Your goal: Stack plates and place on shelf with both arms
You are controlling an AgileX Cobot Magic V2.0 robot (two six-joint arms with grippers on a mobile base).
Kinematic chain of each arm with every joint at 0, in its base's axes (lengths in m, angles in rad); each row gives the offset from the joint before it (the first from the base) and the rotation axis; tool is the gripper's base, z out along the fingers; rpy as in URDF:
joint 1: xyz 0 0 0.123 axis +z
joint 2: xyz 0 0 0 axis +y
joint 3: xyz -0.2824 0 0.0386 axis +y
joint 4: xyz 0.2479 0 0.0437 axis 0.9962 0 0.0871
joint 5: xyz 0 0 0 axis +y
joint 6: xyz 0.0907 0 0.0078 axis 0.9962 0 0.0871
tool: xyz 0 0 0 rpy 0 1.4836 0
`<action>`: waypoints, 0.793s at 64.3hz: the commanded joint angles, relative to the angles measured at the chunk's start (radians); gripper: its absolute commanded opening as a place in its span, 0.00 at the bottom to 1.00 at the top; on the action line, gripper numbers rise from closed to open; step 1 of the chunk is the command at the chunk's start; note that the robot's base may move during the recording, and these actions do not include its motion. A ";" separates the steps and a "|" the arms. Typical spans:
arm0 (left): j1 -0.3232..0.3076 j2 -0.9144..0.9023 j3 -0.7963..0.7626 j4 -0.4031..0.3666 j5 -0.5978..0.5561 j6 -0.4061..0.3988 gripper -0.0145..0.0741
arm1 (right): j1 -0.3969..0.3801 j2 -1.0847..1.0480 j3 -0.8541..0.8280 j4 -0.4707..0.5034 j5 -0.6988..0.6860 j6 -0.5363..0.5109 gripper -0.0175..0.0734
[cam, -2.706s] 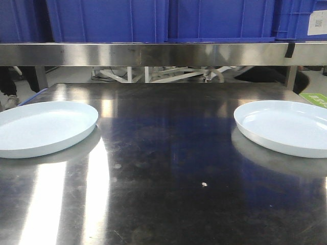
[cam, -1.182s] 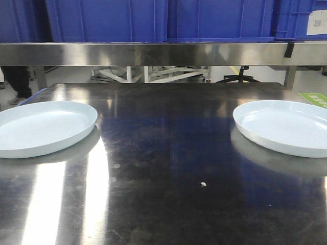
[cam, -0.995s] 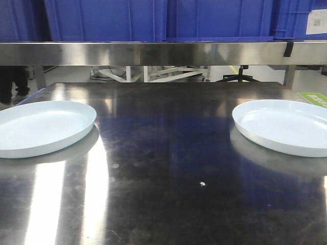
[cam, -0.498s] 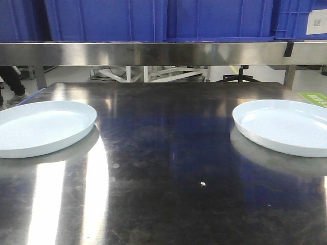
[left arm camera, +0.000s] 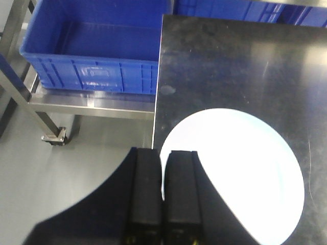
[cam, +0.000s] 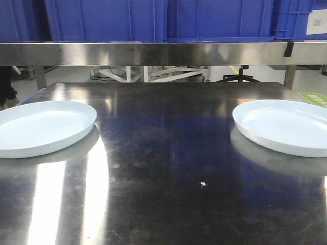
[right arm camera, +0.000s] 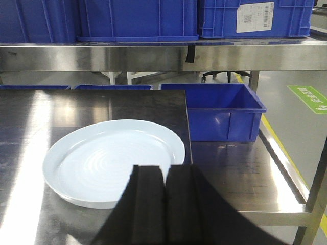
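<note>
Plate (cam: 43,127) and second plate (cam: 283,125) well apart before shelf (cam: 163,53); left hand (left arm camera: 163,153), right hand (right arm camera: 164,171) clenched, empty; glossy rims may slip from pinch, skid off surface (cam: 163,168).

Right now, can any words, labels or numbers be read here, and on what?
White label on the upper blue crate: print and code too small to read.
Green floor sign: white marks, too blurred to read.
Raised marking on the open blue crate: unreadable.
</note>
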 commanded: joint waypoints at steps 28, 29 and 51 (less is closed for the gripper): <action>-0.009 -0.014 -0.039 -0.009 -0.095 -0.003 0.26 | -0.006 -0.019 -0.001 -0.007 -0.179 0.000 0.25; -0.009 -0.014 -0.039 -0.009 -0.095 -0.003 0.26 | -0.006 -0.019 -0.001 -0.006 -0.192 0.000 0.25; -0.009 -0.014 -0.039 -0.009 -0.093 -0.003 0.26 | -0.006 0.189 -0.320 0.015 0.261 0.144 0.25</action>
